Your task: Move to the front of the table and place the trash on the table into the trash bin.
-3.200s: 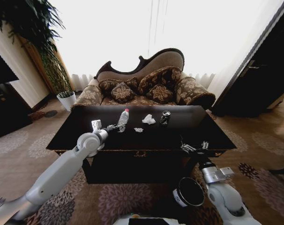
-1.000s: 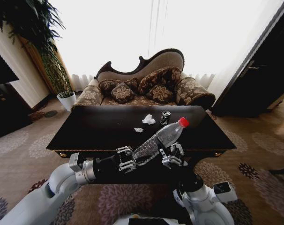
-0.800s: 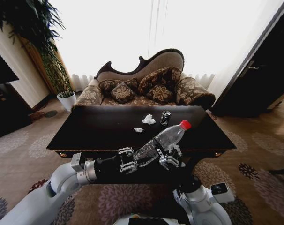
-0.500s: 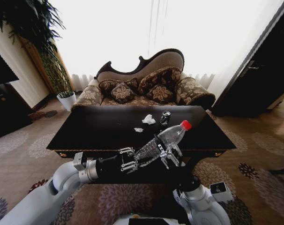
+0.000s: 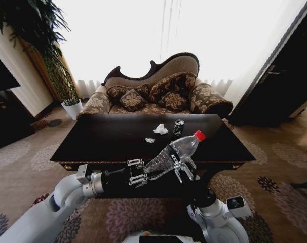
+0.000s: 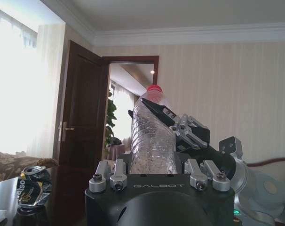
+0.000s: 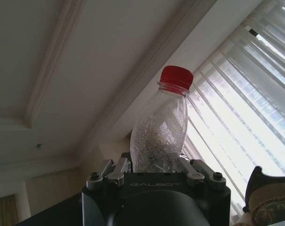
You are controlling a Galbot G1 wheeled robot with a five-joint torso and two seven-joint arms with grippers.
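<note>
A: Head view: we're holding the plastic bottle (image 5: 171, 154) in mid-air, just in front of the table (image 5: 92, 147)'s front edge, tilted with the red cap up toward the right. Left gripper (image 5: 137, 172) is letting go of the base end; right gripper (image 5: 180, 166) is closing around the middle. Looks like a handover.

B: Agreed. To do it well we're keeping the right grip firm as the left one lets go, since the crushed plastic will likely flex and slip. Other trash?

A: The can (image 5: 178, 126) and the paper wads (image 5: 160, 129) are sitting about halfway back on the table, right of centre, well apart from the bottle. We can't make out the trash bin under the right arm.

B: Left wrist view?

A: The bottle is standing up between our left fingers (image 6: 109, 173), and the right gripper (image 6: 192, 136) is gripping it higher up. The can is standing on the table off to the side, clear of us.

B: Right wrist view?

A: Right fingers (image 7: 115, 172) are pinching the bottle's middle, with the cap free above.

B: Room to move?

A: It's open in front of the table. The front edge is close behind the bottle, so we're pulling away from it, not across it.
</note>
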